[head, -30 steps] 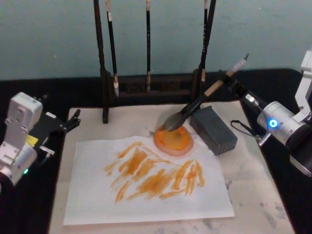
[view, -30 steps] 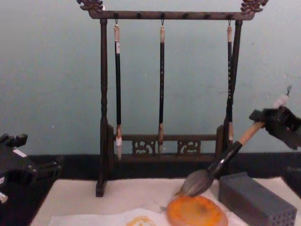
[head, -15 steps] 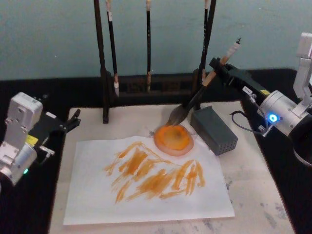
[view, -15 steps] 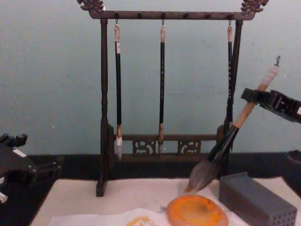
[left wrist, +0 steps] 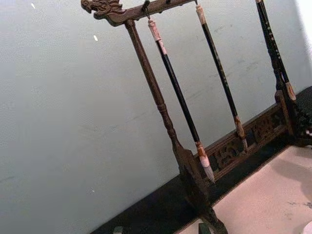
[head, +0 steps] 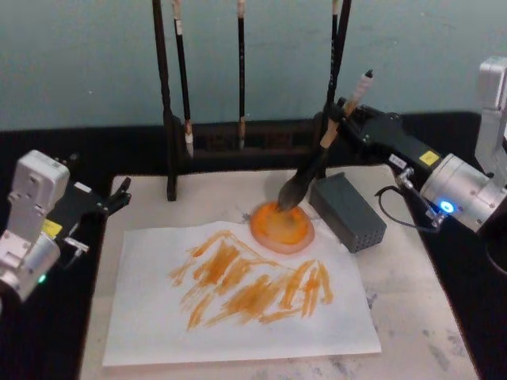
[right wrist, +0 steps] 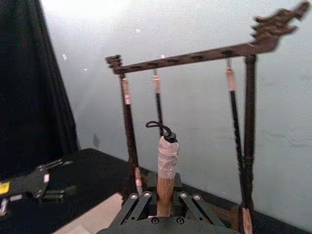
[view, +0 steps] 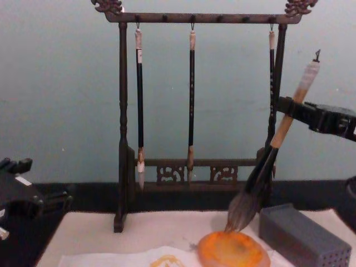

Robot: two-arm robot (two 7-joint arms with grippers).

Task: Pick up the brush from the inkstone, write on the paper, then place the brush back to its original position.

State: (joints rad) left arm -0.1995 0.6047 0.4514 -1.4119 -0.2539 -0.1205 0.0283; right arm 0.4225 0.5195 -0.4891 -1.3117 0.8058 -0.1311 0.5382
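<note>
The brush (head: 323, 146) stands steeply tilted, its grey bristle tip touching the far rim of the orange inkstone (head: 282, 228). My right gripper (head: 337, 119) is shut on the brush's tan handle just below the white-wrapped end. In the chest view the brush (view: 282, 132) slants down to the inkstone (view: 233, 251), held by the right gripper (view: 290, 105). The right wrist view has the wrapped brush end (right wrist: 167, 157) rising between the fingers (right wrist: 139, 201). The white paper (head: 158, 332) with orange strokes lies in front of the inkstone. My left gripper (head: 111, 202) rests open at the table's left edge.
A dark wooden rack (head: 168, 119) with three thin brushes (view: 191, 100) stands behind the inkstone. A grey rectangular block (head: 347, 210) sits right of the inkstone, close to the brush head. The beige mat (head: 412, 317) lies under everything, with black table around it.
The right gripper has moved left and up, swinging the brush from a low slant to nearly upright. The bristles lifted off the inkstone, then came back down onto its far rim.
</note>
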